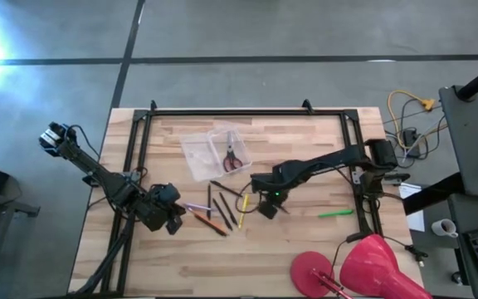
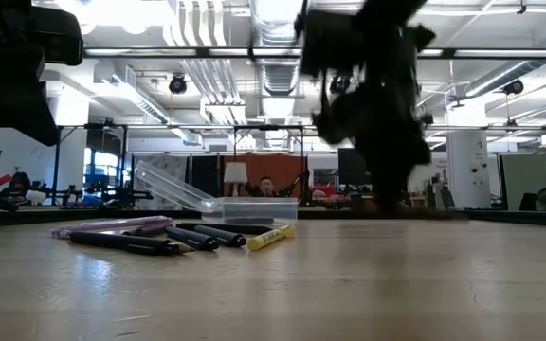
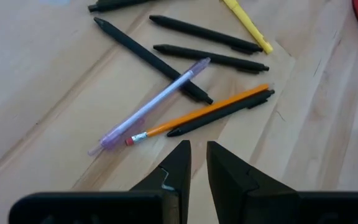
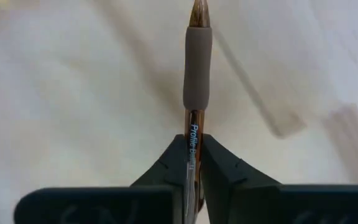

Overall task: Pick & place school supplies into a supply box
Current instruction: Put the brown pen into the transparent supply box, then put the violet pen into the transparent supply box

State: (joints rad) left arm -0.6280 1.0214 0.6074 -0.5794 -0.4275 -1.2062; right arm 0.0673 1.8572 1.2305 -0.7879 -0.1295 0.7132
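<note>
The clear supply box (image 1: 212, 149) lies open on the table's far middle, with the red-handled scissors (image 1: 233, 158) inside. Near it, black pens (image 1: 220, 206), an orange pencil (image 3: 197, 115), a purple pen (image 3: 154, 106) and a yellow pen (image 3: 247, 25) lie flat in a loose cluster. A green pen (image 1: 336, 213) lies alone to the right. My left gripper (image 3: 196, 149) hovers just left of the cluster, its fingers open by a narrow gap and holding nothing. My right gripper (image 4: 194, 146) is right of the cluster, shut on a brown pen (image 4: 196, 68). My right gripper pinches the brown pen between its two fingers on the barrel (image 4: 193, 138), just behind the grey rubber grip (image 4: 197, 62). The pen lies along the fingers, and its tip (image 4: 199, 12) sticks out beyond them. In the low view the gripper (image 2: 368, 104) hangs above the table.
A red dome lamp (image 1: 372, 264) stands at the near right corner. Cables with yellow tips (image 1: 413, 116) lie off the table's far right. A black frame (image 1: 247, 112) runs along the far edge. Bare wood lies along the near edge (image 1: 222, 266).
</note>
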